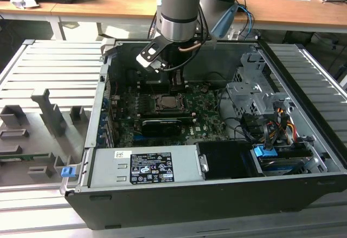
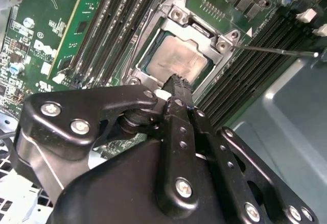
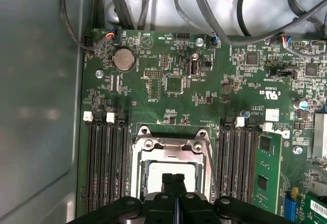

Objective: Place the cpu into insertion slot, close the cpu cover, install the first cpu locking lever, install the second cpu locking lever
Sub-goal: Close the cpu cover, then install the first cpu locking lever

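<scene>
Open computer case (image 1: 162, 211), arm (image 1: 178, 10) pointing straight down, end effector (image 2: 177, 81) pinched together above cpu (image 2: 179, 58)

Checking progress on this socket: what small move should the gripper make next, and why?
Probably shift the shut gripper toward the loose locking lever: the cpu sits seated and the cpu cover lies flat around it, not yet latched.

Your pincer (image 3: 174, 179) hides the middle of the cpu (image 3: 153, 172) in the first wrist view, and the picture's edge cuts off the cover's (image 3: 171, 143) near side. In the second wrist view the pincer masks the cover's near edge. In the exterior view the cover is too small for you to tell whether it lies flat.
</scene>
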Available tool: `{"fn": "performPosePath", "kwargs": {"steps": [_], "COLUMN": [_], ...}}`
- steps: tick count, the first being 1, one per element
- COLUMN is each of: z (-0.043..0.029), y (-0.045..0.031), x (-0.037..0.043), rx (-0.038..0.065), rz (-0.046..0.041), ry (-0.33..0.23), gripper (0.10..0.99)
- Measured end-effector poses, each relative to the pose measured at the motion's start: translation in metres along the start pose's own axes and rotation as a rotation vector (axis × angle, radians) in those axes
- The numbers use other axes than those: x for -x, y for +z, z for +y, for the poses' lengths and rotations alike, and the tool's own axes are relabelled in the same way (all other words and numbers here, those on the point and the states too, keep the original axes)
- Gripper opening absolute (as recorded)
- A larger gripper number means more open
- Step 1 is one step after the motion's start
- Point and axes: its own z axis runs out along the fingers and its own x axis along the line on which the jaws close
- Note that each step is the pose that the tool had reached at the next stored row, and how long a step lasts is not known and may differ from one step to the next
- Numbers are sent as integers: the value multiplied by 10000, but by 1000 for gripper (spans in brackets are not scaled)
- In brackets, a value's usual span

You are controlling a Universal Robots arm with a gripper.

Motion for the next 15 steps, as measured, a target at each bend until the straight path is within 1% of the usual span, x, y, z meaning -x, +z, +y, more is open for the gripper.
{"fn": "performPosePath", "kwargs": {"steps": [7,11,15], "z": [-60,-64,-64], "y": [8,2,-27], "x": [-4,-4,-4], "rx": [1,1,1], "rz": [4,2,1], "ry": [0,-1,0], "gripper": [106,106,106]}}
